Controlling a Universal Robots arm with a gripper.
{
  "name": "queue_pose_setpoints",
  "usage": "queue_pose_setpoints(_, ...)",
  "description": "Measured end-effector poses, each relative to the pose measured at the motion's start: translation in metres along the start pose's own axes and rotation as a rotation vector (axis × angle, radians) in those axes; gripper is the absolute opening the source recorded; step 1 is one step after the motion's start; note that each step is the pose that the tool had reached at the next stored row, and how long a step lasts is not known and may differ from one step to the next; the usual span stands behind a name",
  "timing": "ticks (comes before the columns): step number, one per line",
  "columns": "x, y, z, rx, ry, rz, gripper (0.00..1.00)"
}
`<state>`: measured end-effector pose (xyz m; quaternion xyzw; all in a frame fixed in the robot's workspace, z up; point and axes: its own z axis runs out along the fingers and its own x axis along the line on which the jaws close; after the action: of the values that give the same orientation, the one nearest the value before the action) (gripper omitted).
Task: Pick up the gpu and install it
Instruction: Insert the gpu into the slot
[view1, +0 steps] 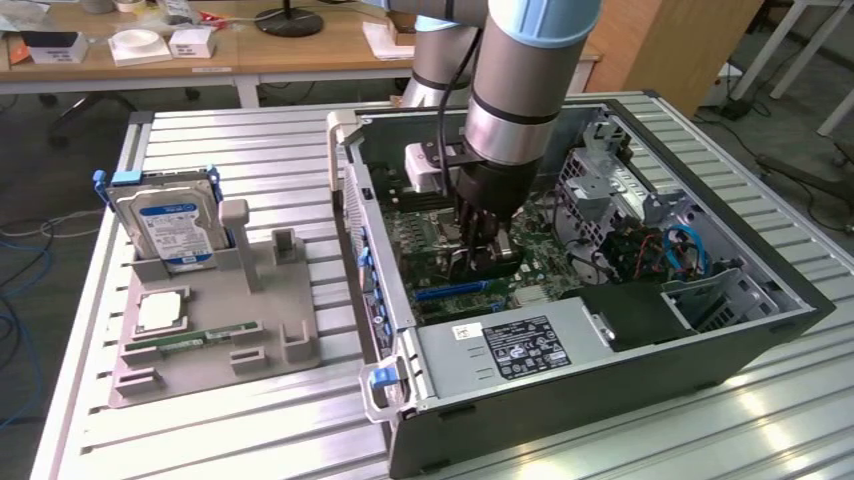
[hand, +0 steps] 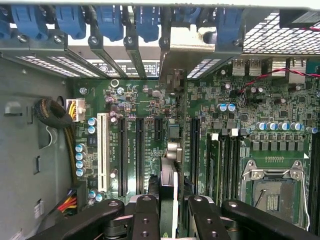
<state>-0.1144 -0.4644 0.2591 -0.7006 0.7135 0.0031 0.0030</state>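
Observation:
My gripper (view1: 481, 258) reaches down into the open computer case (view1: 747, 330), just above the green motherboard (view1: 441, 262). Its two black fingers (hand: 147, 212) are shut on the gpu (hand: 169, 187), a thin card seen edge-on that runs toward the case's rear slot openings. The card's silvery end bracket (hand: 181, 47) sits at the rear wall among the blue slot clips. The card stands upright over a black expansion slot (hand: 194, 145); whether it is seated I cannot tell. In the exterior view the gpu (view1: 483, 268) shows as a dark piece under the fingers.
A grey parts holder (view1: 220, 330) on the exterior view's left carries a silver hard drive with blue label (view1: 167, 225), a green RAM stick (view1: 194, 340) and a CPU (view1: 160, 312). Inside the case are the power supply (view1: 514, 345), a white slot (hand: 103, 152) and the CPU socket (hand: 272, 187).

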Motion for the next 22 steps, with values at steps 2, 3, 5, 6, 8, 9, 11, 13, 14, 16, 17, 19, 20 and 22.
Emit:
queue_pose_setpoints(2,-0.0001,0.0003,0.0006,0.0,-0.0001,0.0,0.27)
queue_pose_setpoints(3,-0.0001,0.0004,0.001,0.0001,-0.0002,0.0,0.27)
queue_pose_setpoints(5,-0.0001,0.0005,0.002,0.0,-0.0002,0.0,0.27)
queue_pose_setpoints(6,0.0,0.0005,0.0025,0.0,-0.0002,0.0,0.27)
queue_pose_setpoints(8,-0.0001,0.0006,0.0036,0.0001,-0.0002,0.0,0.27)
queue_pose_setpoints(9,-0.0001,0.0007,0.0041,0.0001,-0.0003,0.0,0.27)
queue_pose_setpoints(11,0.0,0.0007,0.0052,0.0001,-0.0002,0.0,0.27)
queue_pose_setpoints(13,0.0,0.0008,0.0061,0.0,-0.0001,0.0,0.27)
queue_pose_setpoints(14,0.0,0.0008,0.0066,0.0,-0.0002,0.0,0.27)
queue_pose_setpoints(16,0.0,0.0009,0.0074,0.0,-0.0001,0.0,0.27)
queue_pose_setpoints(17,0.0,0.001,0.0076,0.0,0.0,0.0,0.27)
queue_pose_setpoints(19,0.0,0.0014,0.0079,0.0,0.0,0.0,0.27)
queue_pose_setpoints(20,-0.0002,0.0016,0.008,0.0001,-0.0001,0.0,0.27)
queue_pose_setpoints(22,-0.0005,0.0019,0.0082,0.0001,-0.0003,0.0,0.27)
